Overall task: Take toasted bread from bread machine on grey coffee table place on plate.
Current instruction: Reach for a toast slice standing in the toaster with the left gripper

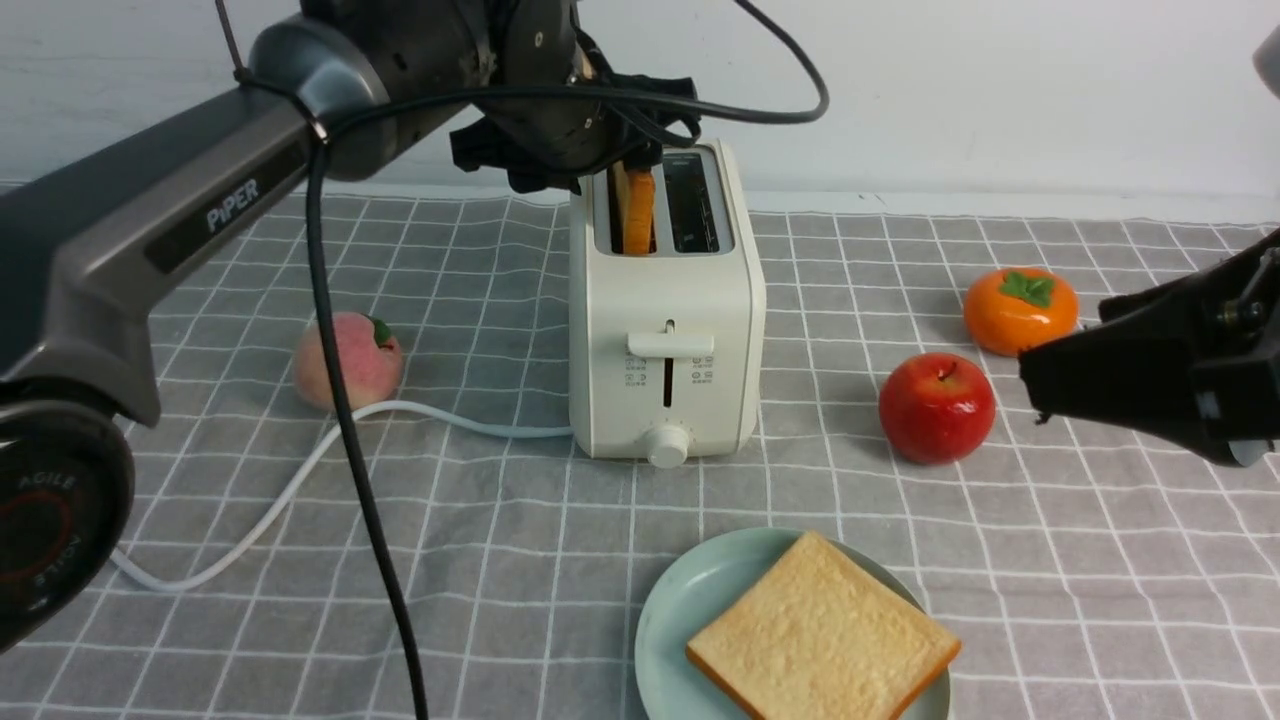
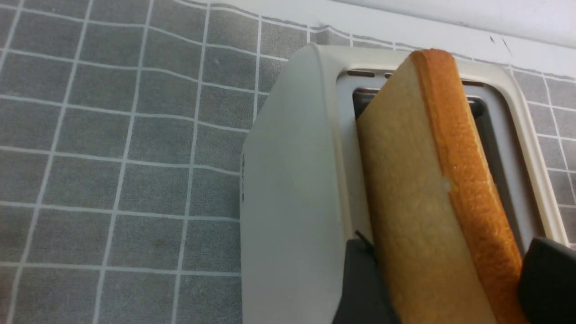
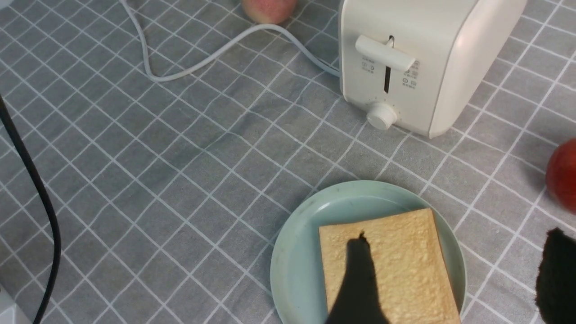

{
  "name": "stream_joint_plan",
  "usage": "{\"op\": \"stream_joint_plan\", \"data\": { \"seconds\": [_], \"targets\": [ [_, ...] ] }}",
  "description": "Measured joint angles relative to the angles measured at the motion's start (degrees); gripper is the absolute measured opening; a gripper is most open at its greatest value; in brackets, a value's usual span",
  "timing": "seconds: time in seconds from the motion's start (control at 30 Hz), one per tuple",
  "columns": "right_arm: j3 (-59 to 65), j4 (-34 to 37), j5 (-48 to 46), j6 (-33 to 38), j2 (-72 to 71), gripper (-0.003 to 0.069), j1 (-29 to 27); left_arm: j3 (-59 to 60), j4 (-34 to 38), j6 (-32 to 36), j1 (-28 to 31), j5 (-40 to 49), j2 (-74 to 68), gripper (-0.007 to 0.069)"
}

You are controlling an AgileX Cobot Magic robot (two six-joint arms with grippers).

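Observation:
The cream-white bread machine (image 1: 665, 340) stands mid-table on the grey coffee table (image 1: 1050, 600). One toast slice (image 1: 638, 210) stands up out of its left slot, and the right slot looks empty. My left gripper (image 1: 625, 160) is over that slot, shut on the slice (image 2: 418, 189), with a finger (image 2: 360, 279) on each side. The second toast slice (image 1: 820, 630) lies flat on the mint-green plate (image 1: 670, 600) at the front. My right gripper (image 1: 1070, 345) is open and empty, at the right above the table; its wrist view looks towards the plate.
A peach (image 1: 348, 360) lies left of the toaster, with the white cord (image 1: 300, 480) curling past it. A red apple (image 1: 937, 407) and an orange persimmon (image 1: 1020, 310) lie to the right, close to my right gripper. My left arm's black cable (image 1: 350, 450) hangs at the front left.

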State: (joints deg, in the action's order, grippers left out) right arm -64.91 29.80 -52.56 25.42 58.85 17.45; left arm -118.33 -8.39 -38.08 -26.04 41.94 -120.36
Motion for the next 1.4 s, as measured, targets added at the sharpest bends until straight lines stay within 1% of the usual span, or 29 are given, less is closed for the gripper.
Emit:
{"op": "stream_joint_plan", "data": {
  "seconds": [0.7,0.77,0.87,0.97,1.03,1.07,1.23,1.33,1.37,1.4],
  "targets": [
    [0.0,-0.28,-0.16,0.05,0.0,0.0496,0.0,-0.04,2.33,0.0,0.0,1.71,1.47,0.0434],
    [0.0,-0.28,-0.17,0.05,0.0,0.0496,0.0,-0.04,2.28,0.05,0.0,1.77,0.74,0.0424],
    [0.0,-0.28,-0.17,0.05,0.0,0.0496,0.0,0.02,2.11,0.18,0.0,1.96,0.02,0.0368],
    [0.0,-0.28,-0.17,0.05,0.0,0.0496,0.0,0.07,2.18,1.11,0.0,2.17,-0.11,0.023],
    [0.0,-0.28,-0.17,0.05,0.0,0.0496,0.0,0.07,2.18,2.01,0.0,2.62,0.3,0.0104],
    [0.0,-0.28,-0.17,0.05,0.0,0.0496,0.0,0.07,2.18,2.45,0.0,3.04,0.47,0.0064],
    [0.0,-0.4,-0.17,0.05,0.0,0.0495,0.0,0.13,2.12,5.66,0.0,5.54,3.26,0.0063],
    [0.0,-0.86,0.25,0.05,0.0,0.0495,0.0,0.13,1.52,10.74,0.0,8.87,9.03,0.0064],
    [0.0,-0.86,0.26,0.05,0.0,0.0495,0.0,0.13,1.52,11.42,0.05,9.53,9.87,0.0064],
    [0.0,-1.0,0.39,0.05,0.0,0.0495,0.0,0.13,1.53,13.78,0.05,12.41,13.6,0.0064]
  ]
}}
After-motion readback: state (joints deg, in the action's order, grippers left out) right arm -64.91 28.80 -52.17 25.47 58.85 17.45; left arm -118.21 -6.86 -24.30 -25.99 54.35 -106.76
